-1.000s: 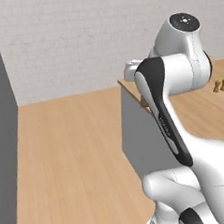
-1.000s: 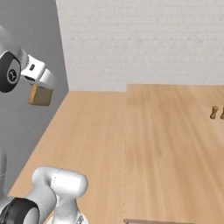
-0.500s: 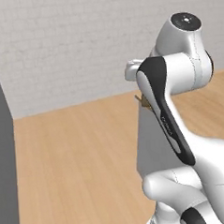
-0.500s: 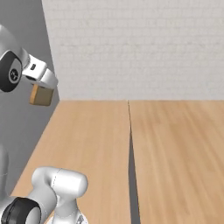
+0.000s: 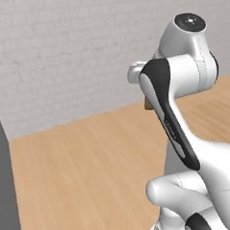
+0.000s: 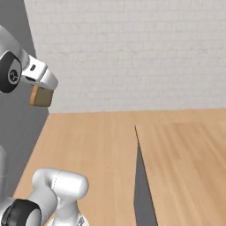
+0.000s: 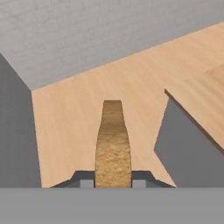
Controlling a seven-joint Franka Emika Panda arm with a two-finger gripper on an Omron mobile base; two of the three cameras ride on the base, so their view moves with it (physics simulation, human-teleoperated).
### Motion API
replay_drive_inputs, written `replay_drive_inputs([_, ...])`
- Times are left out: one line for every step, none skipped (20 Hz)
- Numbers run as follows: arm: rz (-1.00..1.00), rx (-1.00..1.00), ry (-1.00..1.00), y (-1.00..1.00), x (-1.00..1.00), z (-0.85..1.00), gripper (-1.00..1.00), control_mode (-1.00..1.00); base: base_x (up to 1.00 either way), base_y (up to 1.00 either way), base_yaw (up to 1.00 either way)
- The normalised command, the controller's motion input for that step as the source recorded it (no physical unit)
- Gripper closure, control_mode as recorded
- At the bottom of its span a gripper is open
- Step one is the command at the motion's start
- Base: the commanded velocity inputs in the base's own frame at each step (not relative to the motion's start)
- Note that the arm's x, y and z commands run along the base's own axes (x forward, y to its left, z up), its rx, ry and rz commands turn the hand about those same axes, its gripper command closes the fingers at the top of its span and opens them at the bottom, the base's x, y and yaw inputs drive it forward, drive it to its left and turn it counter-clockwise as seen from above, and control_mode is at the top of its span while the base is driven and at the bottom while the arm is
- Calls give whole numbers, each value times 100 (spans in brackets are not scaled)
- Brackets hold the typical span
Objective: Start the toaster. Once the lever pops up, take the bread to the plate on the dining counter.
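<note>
Hand view — claw [image 7: 113, 183] grips bread [image 7: 112, 144].

gripper [image 6: 40, 88]: at upper left, on the end of the white arm, closed on the bread, held high above the floor
bread [image 6: 41, 96]: golden-brown slice, hanging below the hand, seen against the grey panel
dining counter [image 6: 190, 172]: light wood top at lower right, far corner pointing toward the middle, dark grey side face below its left edge
floor [image 6: 92, 145]: light wood, running from the wall to the bottom edge
wall [image 6: 132, 53]: pale grey brick across the back
grey panel [image 6: 17, 128]: flat, dark, along the left side
robot base [image 6: 48, 198]: white with dark joint, lower left
</note>
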Motion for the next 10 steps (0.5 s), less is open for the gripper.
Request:
replay_drive_inputs([0,0,0,0,0,0,100,100,100,59,-19])
replay_drive_inputs([0,0,0,0,0,0,100,100,100,60,-19])
replay_drive_inputs([0,0,0,0,0,0,100,100,100,57,-20])
replay_drive_inputs([0,0,0,0,0,0,100,100,100,57,-21])
replay_drive_inputs([0,0,0,0,0,0,100,100,100,56,-21])
replay_drive_inputs([0,0,0,0,0,0,100,100,100,55,-22])
replay_drive_inputs([0,0,0,0,0,0,100,100,100,54,-24])
replay_drive_inputs([0,0,0,0,0,0,100,100,100,54,-26])
replay_drive_inputs([0,0,0,0,0,0,100,100,100,57,-29])
replay_drive_inputs([0,0,0,0,0,0,100,100,100,56,-31])
